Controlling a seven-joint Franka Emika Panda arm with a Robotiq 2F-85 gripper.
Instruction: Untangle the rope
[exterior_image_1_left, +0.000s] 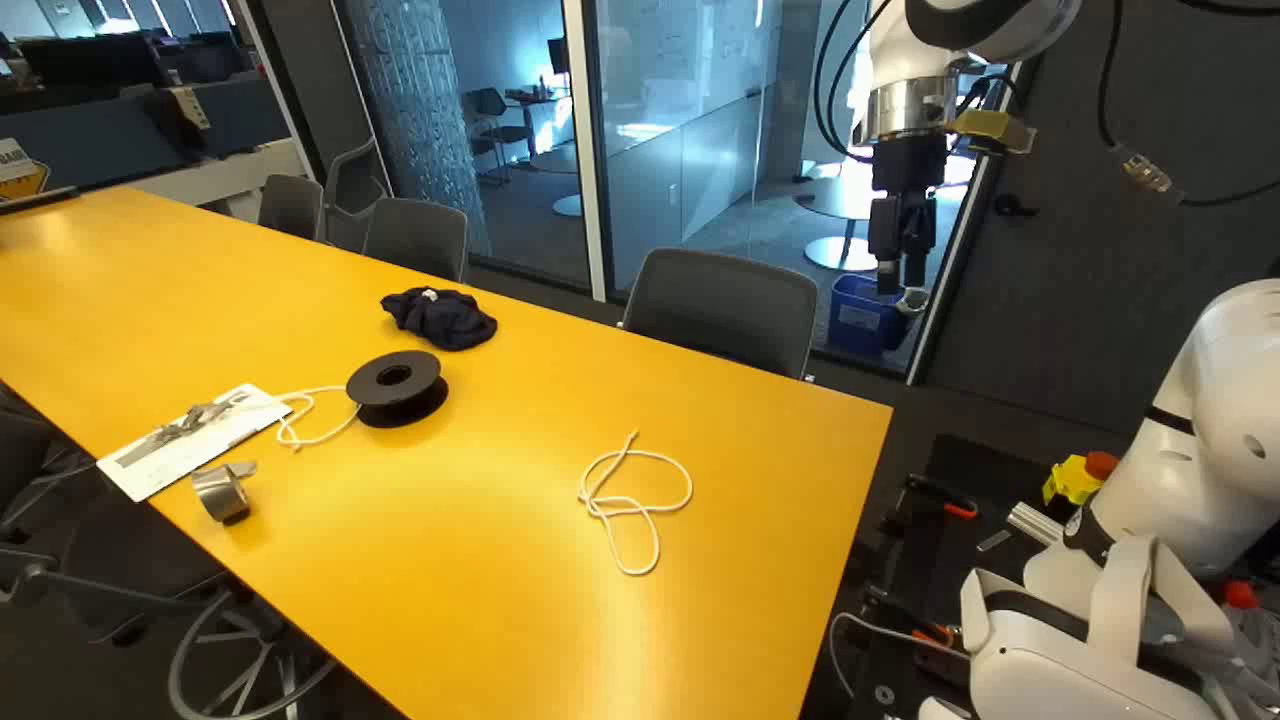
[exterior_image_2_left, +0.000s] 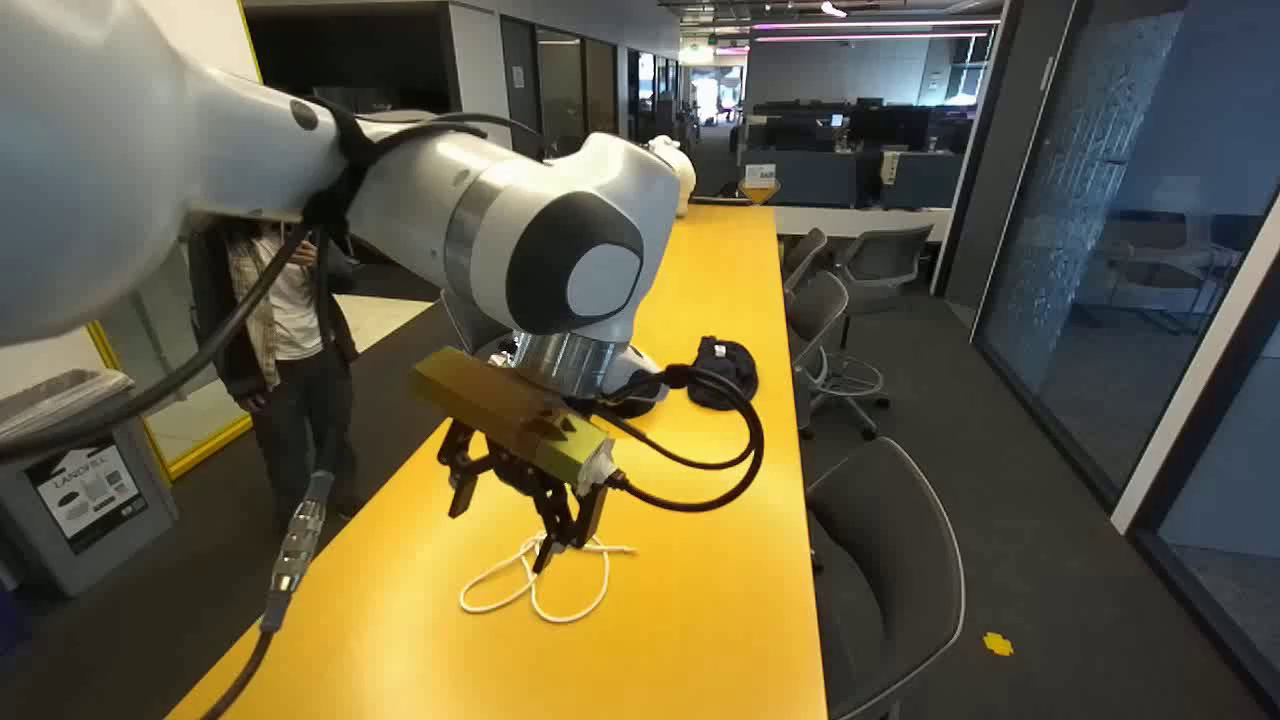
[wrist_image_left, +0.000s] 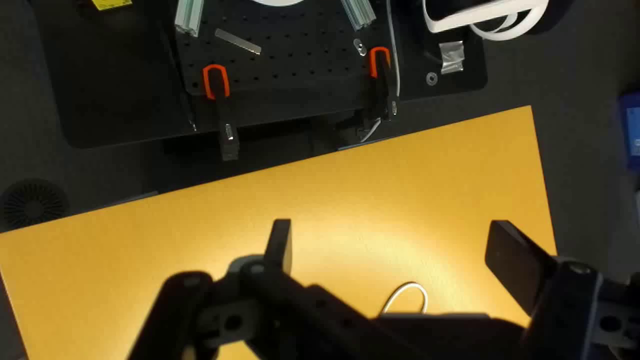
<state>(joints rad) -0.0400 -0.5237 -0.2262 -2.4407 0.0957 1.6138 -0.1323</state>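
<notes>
The rope (exterior_image_1_left: 598, 507) is a thin whitish cord lying loosely on the orange-yellow table (exterior_image_1_left: 480, 600), near the robot's end. It has a couple of open loops that cross at one side, and one short free end sticks out. It also lies looped on the table in an exterior view (exterior_image_2_left: 560, 620), partly behind a finger. In the wrist view only one bend of the rope (wrist_image_left: 409, 284) shows; the gripper body hides the rest. My gripper (exterior_image_1_left: 902, 275) is high above the table, apart from the rope. Its fingers are wide apart and empty in the wrist view (wrist_image_left: 392, 245).
A black spool (exterior_image_1_left: 395, 385) with another whitish cord (exterior_image_1_left: 300, 440) beside it stands farther along the table. A dark cloth item (exterior_image_1_left: 440, 318), a tape roll (exterior_image_1_left: 220, 493) and a flat white strip (exterior_image_1_left: 190, 455) lie there too. Chairs (exterior_image_1_left: 720, 310) line the table. Clamps (wrist_image_left: 216, 82) stand near the table's edge.
</notes>
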